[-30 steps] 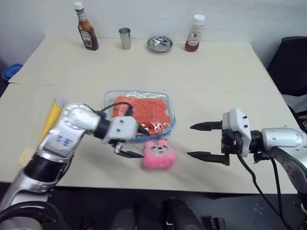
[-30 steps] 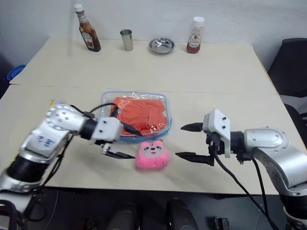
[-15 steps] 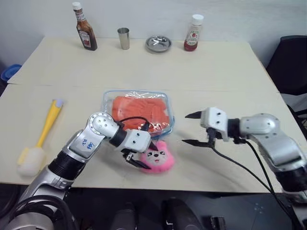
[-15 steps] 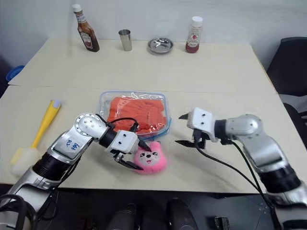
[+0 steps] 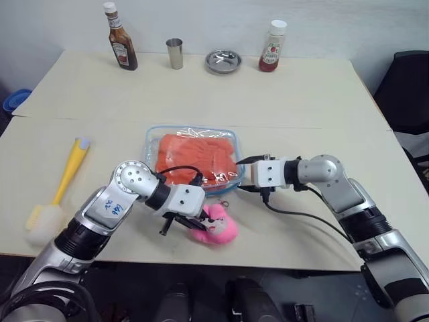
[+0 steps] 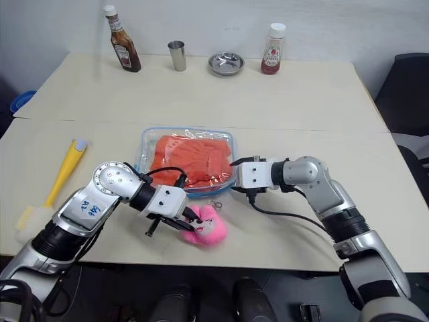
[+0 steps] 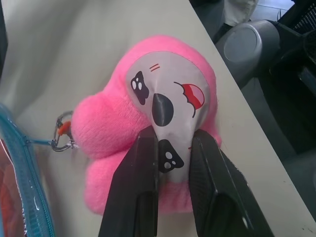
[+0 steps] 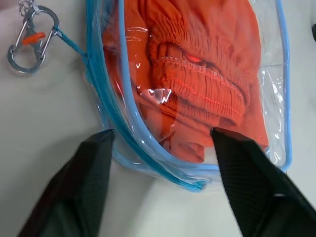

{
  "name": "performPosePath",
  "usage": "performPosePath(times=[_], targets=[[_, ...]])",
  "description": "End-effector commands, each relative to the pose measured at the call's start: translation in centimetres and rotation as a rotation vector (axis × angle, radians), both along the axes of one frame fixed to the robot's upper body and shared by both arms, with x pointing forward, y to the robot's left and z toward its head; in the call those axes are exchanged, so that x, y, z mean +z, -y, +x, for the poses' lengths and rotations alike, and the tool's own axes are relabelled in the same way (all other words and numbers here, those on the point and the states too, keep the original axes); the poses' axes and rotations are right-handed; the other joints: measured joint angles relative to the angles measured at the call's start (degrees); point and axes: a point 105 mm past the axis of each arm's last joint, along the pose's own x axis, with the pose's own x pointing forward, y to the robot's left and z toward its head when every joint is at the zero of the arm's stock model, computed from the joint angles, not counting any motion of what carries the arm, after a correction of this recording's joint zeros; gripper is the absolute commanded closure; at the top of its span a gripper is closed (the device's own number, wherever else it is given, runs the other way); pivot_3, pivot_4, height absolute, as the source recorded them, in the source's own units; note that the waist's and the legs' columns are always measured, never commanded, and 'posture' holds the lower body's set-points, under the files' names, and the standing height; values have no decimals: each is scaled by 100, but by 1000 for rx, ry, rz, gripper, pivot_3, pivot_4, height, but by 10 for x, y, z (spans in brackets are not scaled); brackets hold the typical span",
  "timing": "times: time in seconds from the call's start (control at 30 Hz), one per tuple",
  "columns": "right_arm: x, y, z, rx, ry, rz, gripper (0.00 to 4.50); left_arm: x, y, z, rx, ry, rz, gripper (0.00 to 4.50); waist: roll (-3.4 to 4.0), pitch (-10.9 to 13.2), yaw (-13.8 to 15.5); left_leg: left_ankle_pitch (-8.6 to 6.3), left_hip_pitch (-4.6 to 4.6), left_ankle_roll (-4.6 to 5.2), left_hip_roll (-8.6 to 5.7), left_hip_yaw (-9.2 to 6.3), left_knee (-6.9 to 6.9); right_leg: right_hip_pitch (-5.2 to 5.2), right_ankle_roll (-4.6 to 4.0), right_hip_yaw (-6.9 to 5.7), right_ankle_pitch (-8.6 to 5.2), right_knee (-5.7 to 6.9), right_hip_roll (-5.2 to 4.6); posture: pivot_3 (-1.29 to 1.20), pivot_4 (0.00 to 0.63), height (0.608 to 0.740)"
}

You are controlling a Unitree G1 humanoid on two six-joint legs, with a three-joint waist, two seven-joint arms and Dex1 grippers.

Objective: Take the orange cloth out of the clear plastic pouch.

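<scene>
The clear plastic pouch [image 5: 150, 143], blue-trimmed, lies flat mid-table with the orange cloth [image 5: 198, 155] folded inside it. My right gripper [image 8: 162, 136] is open, and its fingers straddle the pouch's near right corner [image 8: 190, 182]; I cannot tell whether they touch it. A pink plush toy [image 7: 163, 98] lies just in front of the pouch near the table's front edge. My left gripper [image 7: 173, 136] is shut on the toy's face. A metal clip [image 8: 27, 37] on a blue cord hangs from the pouch toward the toy.
A yellow brush [image 5: 62, 180] lies at the left. Along the far edge stand a brown sauce bottle [image 5: 123, 45], a metal cup [image 5: 175, 54], a metal dish [image 5: 223, 60] and a red sauce bottle [image 5: 271, 45]. A black chair [image 5: 409, 87] is at the right.
My left gripper has closed onto the pink plush toy. My right gripper has travelled left to the pouch's corner, rolled over, and its fingers have drawn closer together.
</scene>
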Motion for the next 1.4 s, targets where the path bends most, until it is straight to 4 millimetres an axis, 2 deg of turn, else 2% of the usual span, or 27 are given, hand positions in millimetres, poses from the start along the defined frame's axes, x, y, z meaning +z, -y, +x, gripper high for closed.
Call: performPosePath(times=[0.03, 0.23, 0.47, 0.8, 0.87, 0.97, 1.07, 1.17, 1.3, 1.4], targets=[[10, -7, 1, 50, 67, -12, 2537, 4, 0, -2, 7, 34, -8, 3667, 0, 0, 0, 0, 0, 0, 0, 0, 0, 0, 0, 0, 0, 0, 0, 0, 150, 740], [13, -4, 3, 56, 80, -21, 4488, 0, -9, 2, 62, 40, -4, 3667, 0, 0, -9, 0, 1, 0, 2, 0, 0, 0, 0, -1, 0, 1, 1, 0, 150, 740], [17, 4, 5, 66, 99, -54, 4488, -3, -52, 9, 225, 55, 25, 3667, 1, 0, -91, 0, 2, -1, 4, -1, -2, 0, 0, -2, 0, 1, 2, 0, 150, 740], [23, 27, 3, 71, 123, -83, 4488, 14, -136, 2, 601, 71, 16, 3667, 4, 3, -146, 0, 4, -1, 7, -2, -11, -1, -1, -6, -1, -1, 2, 0, 150, 740], [23, 31, 2, 73, 129, -86, 4488, 17, -156, -3, 688, 70, 12, 3667, 5, 3, -141, 0, 4, -1, 5, -2, -11, -1, -1, -6, -1, -2, 1, 0, 150, 740], [23, 35, -3, 86, 132, -87, 4488, 18, -199, -13, 847, 80, 42, 3667, 5, 4, -165, 0, 4, 0, 7, 0, -25, -3, -2, -6, -1, -1, 2, 0, 150, 740], [22, 37, -6, 99, 128, -87, 4488, 20, -218, -18, 917, 99, 48, 3667, 8, 5, -146, -1, 4, 0, 6, 0, -29, -3, -2, -8, -1, -14, 0, 0, 150, 740], [21, 37, -8, 111, 118, -81, 4488, 22, -221, -16, 943, 106, 14, 3667, 8, 5, -107, -2, 5, 3, 0, -1, -27, 3, -2, -10, -1, -18, -9, 0, 150, 740], [17, 32, -14, 132, 69, -67, 4488, 12, -191, -8, 893, 53, -75, 3667, 8, 5, -111, -3, 4, 4, -1, -1, -29, 3, -2, -11, -1, -11, -9, 0, 150, 740], [16, 32, -16, 129, 66, -71, 4488, 7, -183, -4, 892, 48, -84, 3667, 7, 5, -121, -2, 3, 3, 0, 0, -29, 2, -2, -10, -1, -6, -8, 0, 150, 740]])
